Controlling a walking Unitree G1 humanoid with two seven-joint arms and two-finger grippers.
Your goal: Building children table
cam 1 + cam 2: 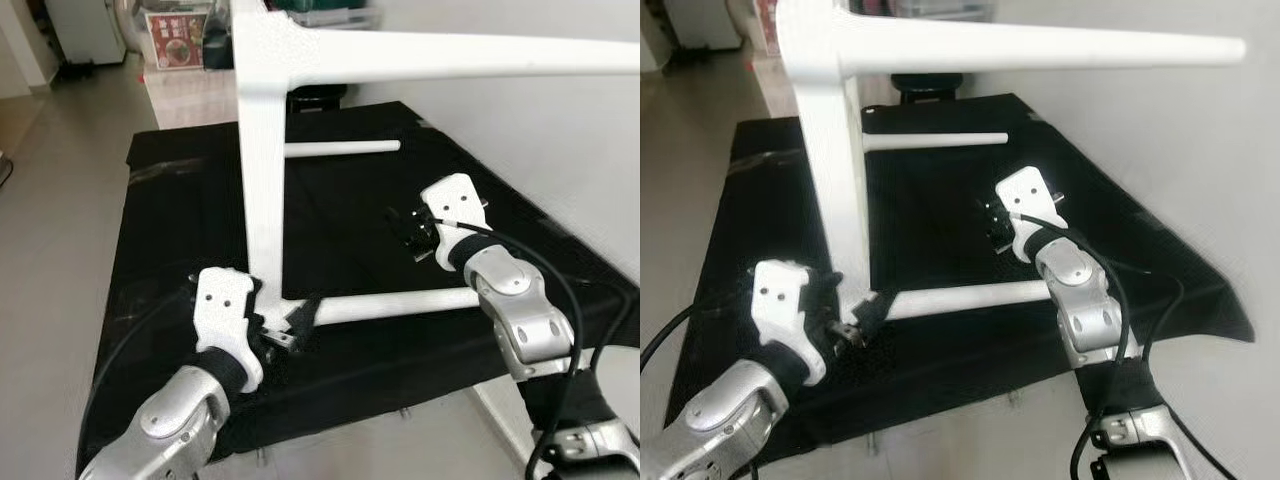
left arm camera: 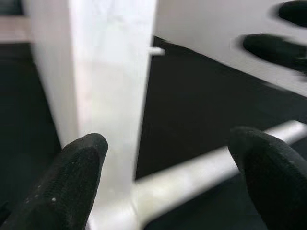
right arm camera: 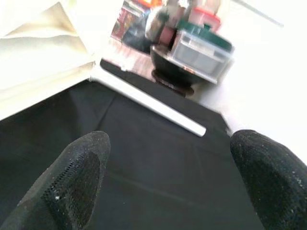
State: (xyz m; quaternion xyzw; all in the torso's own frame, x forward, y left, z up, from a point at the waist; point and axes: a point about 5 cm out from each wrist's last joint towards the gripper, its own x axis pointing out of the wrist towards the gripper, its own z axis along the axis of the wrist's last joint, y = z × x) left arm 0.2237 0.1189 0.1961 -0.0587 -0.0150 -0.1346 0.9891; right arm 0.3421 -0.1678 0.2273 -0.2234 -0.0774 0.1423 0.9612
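A white table part stands on edge on the black cloth [image 1: 180, 220]: an upright panel [image 1: 262, 180] with one leg [image 1: 480, 55] sticking out at the top, a second leg [image 1: 400, 305] lying low along the cloth, and a third leg [image 1: 340, 148] farther back. My left gripper [image 1: 290, 328] is open at the panel's bottom corner, where the low leg [image 2: 192, 179] joins; the fingertips [image 2: 72, 177] straddle that corner. My right gripper [image 1: 410, 235] hovers open over the cloth to the right of the panel, above the low leg, facing the far leg [image 3: 148, 103].
The cloth-covered table ends close to my body. A white wall [image 1: 560, 130] runs along the right side. Behind the table are a dark round stool [image 1: 315, 98], a clear bin with a green lid [image 3: 201, 48] and a red box [image 1: 178, 40]. Tiled floor [image 1: 50, 200] lies left.
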